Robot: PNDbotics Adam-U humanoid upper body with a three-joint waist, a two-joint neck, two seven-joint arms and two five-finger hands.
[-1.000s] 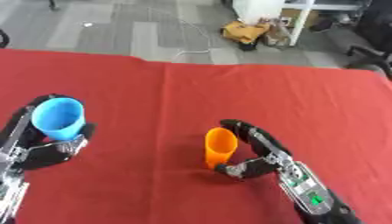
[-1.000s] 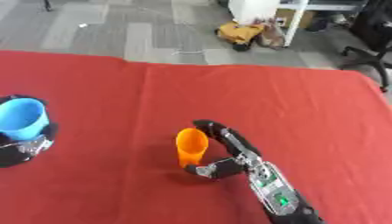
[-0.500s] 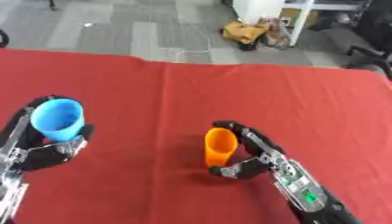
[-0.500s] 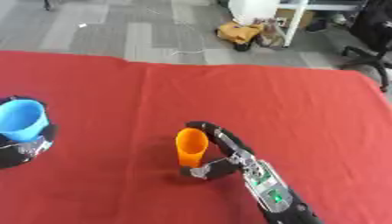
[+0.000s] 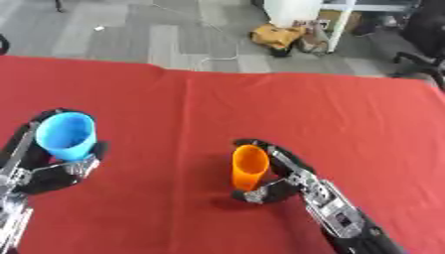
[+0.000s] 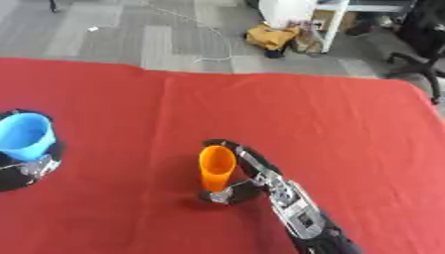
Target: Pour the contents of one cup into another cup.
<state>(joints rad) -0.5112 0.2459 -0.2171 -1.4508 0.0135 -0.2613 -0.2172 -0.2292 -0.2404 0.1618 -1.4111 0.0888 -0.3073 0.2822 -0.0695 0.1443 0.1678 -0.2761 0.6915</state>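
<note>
Showing, in the left eye view, the left hand (image 5: pixel 48 168) at 9 o'clock with fingers curled round the blue cup (image 5: pixel 66 136), upright over the red table (image 5: pixel 260 104). In the right eye view, the right hand (image 6: pixel 260 176) at 6 o'clock clasps the upright orange cup (image 6: pixel 215 167), well apart from the blue one.

Blue cup (image 5: pixel 66 135) left, orange cup (image 5: pixel 249 166) centre, both upright, well apart
</note>
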